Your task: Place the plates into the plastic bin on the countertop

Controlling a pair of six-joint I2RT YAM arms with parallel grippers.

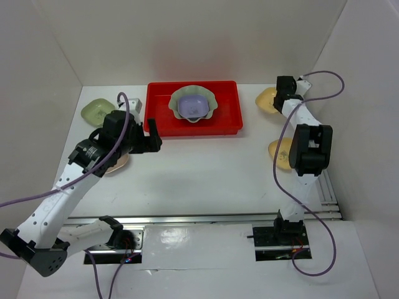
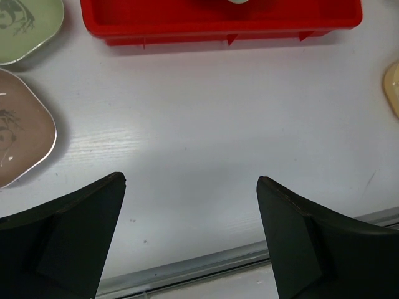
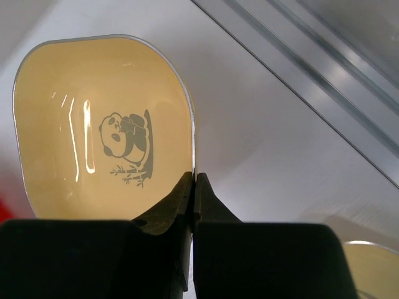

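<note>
Pickup: right gripper (image 3: 194, 184) clenched on the yellow dish (image 3: 75, 124) rim, left gripper (image 2: 190, 184) released; next likely needs a level lift to the red bin (image 1: 227, 112).

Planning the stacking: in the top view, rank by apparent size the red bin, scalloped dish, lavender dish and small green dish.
Largest: red bin.
Then: scalloped dish.
Last: lavender dish and small green dish, about alike, so unranked.

Seven plates (image 1: 98, 111); one red bin (image 1: 227, 113).
</note>
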